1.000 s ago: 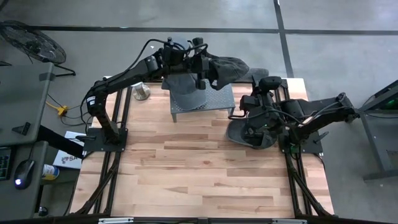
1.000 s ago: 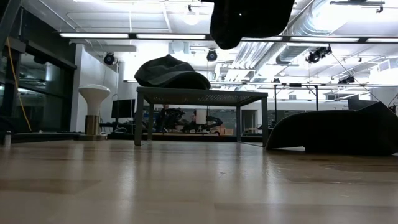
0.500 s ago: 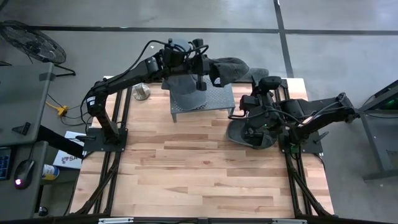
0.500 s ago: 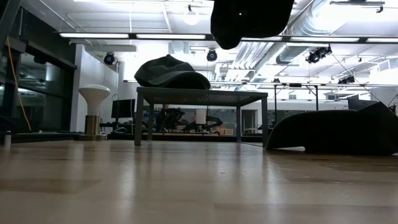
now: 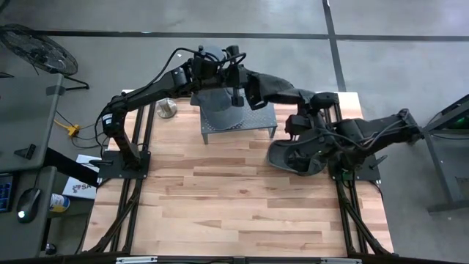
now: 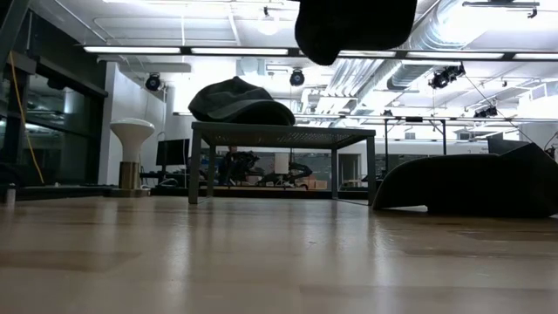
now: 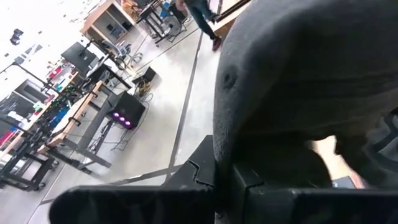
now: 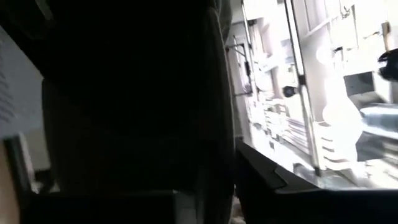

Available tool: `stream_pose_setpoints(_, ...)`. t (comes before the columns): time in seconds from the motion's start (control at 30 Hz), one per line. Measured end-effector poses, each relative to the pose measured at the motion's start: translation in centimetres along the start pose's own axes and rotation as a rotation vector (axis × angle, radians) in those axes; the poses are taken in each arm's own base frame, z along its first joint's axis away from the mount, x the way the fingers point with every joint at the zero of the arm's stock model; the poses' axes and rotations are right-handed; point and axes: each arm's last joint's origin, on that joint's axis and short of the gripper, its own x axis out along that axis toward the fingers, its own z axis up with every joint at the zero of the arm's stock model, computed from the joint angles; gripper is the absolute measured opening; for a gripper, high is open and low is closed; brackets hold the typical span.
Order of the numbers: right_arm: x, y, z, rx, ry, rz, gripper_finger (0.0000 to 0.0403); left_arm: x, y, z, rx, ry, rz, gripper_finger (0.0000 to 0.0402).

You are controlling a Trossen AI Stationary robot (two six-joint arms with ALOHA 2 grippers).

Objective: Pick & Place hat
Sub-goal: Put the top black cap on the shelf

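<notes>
The left arm reaches from its base at the counter's (image 5: 220, 205) left edge up and across to the far side, its left gripper (image 5: 245, 82) held high above a small metal stand (image 5: 258, 117), jaws clamped together on a dark grey hat (image 5: 275, 88). From above, that hat stretches rightward from the left gripper toward the right gripper (image 5: 316, 103), whose arm folds in from the counter's right edge; the hat's far end reaches the right gripper, but whether those jaws are apart or pinching the cloth cannot be told from any view.

A second grey hat (image 5: 220, 106) lies on the stand, under the left arm's wrist. A third, black hat (image 5: 293, 158) sits on the counter just right of the stand, below the right arm.

The low view gives what the overhead hides: the held hat (image 6: 349, 26) hangs clear in the air well above the stand (image 6: 283, 135), the resting hat (image 6: 240, 102) is domed on the stand's left part, and the black hat (image 6: 466, 185) sits flat on the wood.

The left wrist view shows the grey cloth (image 7: 311, 81) bunched right at the fingers, with its top button visible. The right wrist view is more than half dark fabric (image 8: 124, 93)
</notes>
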Motion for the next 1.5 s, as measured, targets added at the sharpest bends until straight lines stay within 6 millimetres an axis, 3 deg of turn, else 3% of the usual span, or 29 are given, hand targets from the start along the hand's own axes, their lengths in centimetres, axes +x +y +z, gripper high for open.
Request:
stream_pose_setpoints(0.17,-1.1,-0.7,-0.4,0.163,-0.071,0.048,0.0096,0.0,0.0,0.0,0.0,0.003,0.004,0.0001)
stream_pose_setpoints(0.4,-2.2,-3.9,-1.9,0.604,-0.168,0.143,0.0149,0.0,-0.2,0.2,0.054,-0.065,-0.074,0.0)
stream_pose_setpoints(0.67,-1.8,-8.1,-6.2,1.142,-0.308,0.375,0.0187,-0.6,-1.4,1.5,0.176,-0.203,-0.196,0.0)
stream_pose_setpoints(0.9,-1.6,-10.2,-9.6,1.31,-0.407,0.518,0.019,-1.4,-1.6,2.1,0.171,-0.269,-0.256,0.0)
stream_pose_setpoints(1.07,-1.7,-10.4,-10.8,1.404,-0.438,0.654,0.019,-2.3,-1.5,3.0,0.132,-0.441,-0.385,0.0)
stream_pose_setpoints(1.17,-1.8,-9.6,-10.0,1.389,-0.437,0.739,0.019,-2.6,-1.4,3.4,0.119,-0.52,-0.434,0.0)
stream_pose_setpoints(1.5,-2.2,-5.7,-3.1,1.298,-0.386,0.797,0.019,-2.8,-1.5,3.6,0.096,-0.567,-0.496,0.0)
